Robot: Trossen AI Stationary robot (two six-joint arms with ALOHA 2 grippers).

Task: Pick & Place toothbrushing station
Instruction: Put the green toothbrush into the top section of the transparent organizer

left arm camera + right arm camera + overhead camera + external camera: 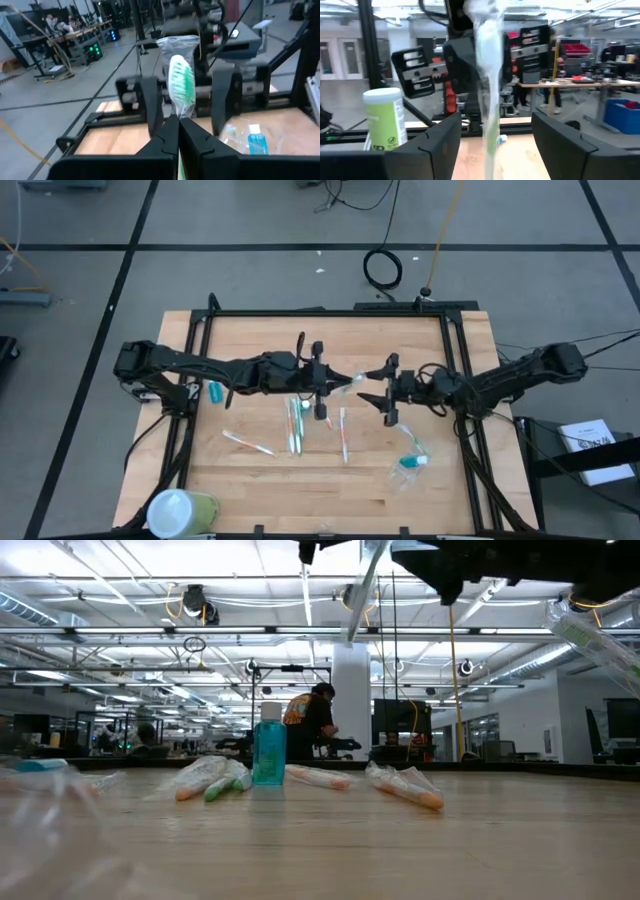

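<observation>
Left fingers [178, 131] pinch a wrapped green toothbrush [181, 84] upright — right fingers [495, 137] spread wide, holding nothing.

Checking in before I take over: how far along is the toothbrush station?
Nothing looks placed yet. The left gripper is shut on a wrapped green toothbrush, held up between the open right gripper fingers. Other toothbrushes and the teal tube lie on the table.

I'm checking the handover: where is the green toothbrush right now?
The green toothbrush is off the table, held in the shut left pincer above mid-table, between the open fingers of the right pincer.
</observation>
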